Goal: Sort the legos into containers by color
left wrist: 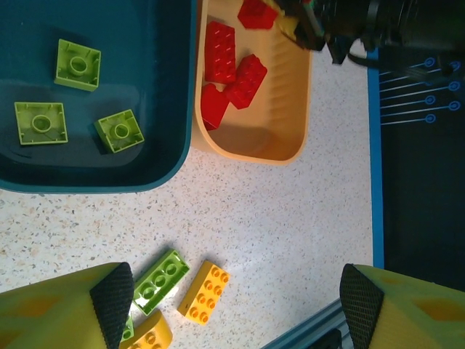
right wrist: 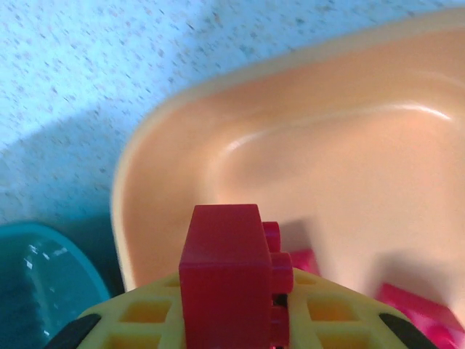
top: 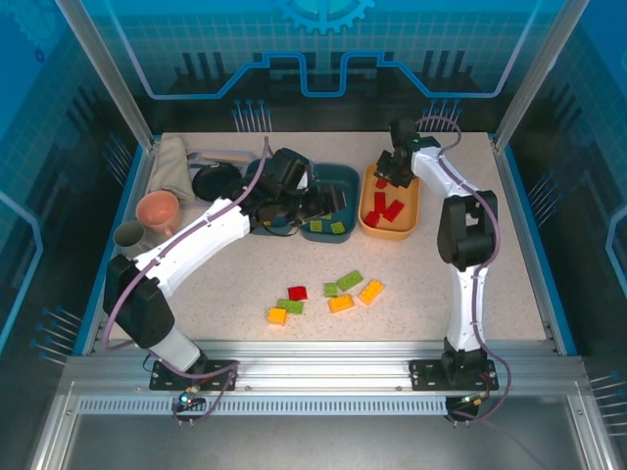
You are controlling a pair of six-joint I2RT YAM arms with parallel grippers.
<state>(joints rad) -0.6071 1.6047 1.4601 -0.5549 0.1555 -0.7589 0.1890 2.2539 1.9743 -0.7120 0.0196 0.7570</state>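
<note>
Right gripper (top: 394, 168) clamps a small red studded plastic brick (right wrist: 221, 280) above the far end of the shallow orange-yellow plastic bin (top: 412, 227); left gripper (left wrist: 236, 294) is spread wide with nothing in it.

In the right wrist view the red brick stands pinched between the yellow fingers (right wrist: 109, 327), over the bin's pale floor, and other red bricks (left wrist: 232, 65) lie inside. The left gripper's black pads (left wrist: 110, 298) stand far apart near the corner of a dark teal plastic bin (left wrist: 167, 109) holding three light green bricks (left wrist: 42, 122). Loose green, yellow-orange and red bricks (top: 340, 304) lie on the speckled white table (top: 245, 274) between the arms.
</note>
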